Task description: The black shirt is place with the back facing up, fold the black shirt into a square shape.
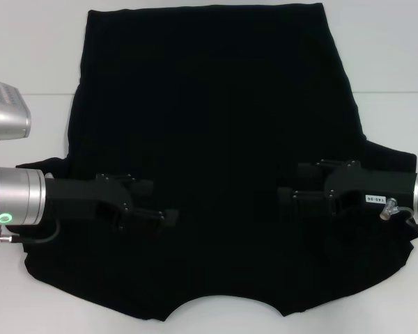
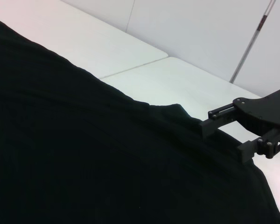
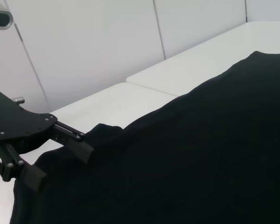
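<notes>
Black shirt [image 1: 216, 139] spread flat across white table [image 1: 28, 42], collar at near edge, left gripper [image 1: 152, 202] and right gripper [image 1: 296, 184] over it, both spread wide

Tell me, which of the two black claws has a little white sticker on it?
The right gripper: a white label sits on its black body. The left gripper has none; its arm shows a green light instead.
</notes>
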`<state>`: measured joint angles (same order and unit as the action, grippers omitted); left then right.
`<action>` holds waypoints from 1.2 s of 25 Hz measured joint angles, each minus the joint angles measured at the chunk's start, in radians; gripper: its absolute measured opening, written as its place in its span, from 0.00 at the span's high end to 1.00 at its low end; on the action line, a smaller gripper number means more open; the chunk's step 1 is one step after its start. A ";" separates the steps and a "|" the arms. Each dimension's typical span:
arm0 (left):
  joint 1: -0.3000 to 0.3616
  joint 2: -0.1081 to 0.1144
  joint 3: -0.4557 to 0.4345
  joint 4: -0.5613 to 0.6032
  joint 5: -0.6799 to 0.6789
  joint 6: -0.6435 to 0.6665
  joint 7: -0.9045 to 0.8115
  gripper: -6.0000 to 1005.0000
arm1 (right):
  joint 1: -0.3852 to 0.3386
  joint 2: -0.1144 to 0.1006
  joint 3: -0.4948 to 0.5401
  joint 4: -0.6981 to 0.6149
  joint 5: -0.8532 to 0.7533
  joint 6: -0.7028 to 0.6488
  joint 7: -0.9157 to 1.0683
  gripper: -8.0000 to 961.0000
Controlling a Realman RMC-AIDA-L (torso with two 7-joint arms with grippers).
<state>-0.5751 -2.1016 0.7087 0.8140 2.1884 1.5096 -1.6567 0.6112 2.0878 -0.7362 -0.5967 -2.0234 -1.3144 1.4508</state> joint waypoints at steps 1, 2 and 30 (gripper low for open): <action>0.000 0.000 0.000 0.000 0.000 0.000 0.000 0.06 | 0.000 0.000 0.000 0.000 0.000 0.000 0.000 0.16; 0.000 -0.001 0.000 0.000 0.000 0.000 0.000 0.07 | 0.000 0.000 0.000 0.000 0.000 0.000 0.000 0.16; 0.002 0.077 -0.246 0.116 0.202 0.042 -0.646 0.21 | 0.136 -0.153 0.003 -0.030 -0.014 0.224 0.855 0.16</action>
<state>-0.5732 -2.0244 0.4625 0.9296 2.3901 1.5516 -2.3026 0.7475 1.9351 -0.7336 -0.6265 -2.0371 -1.0907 2.3054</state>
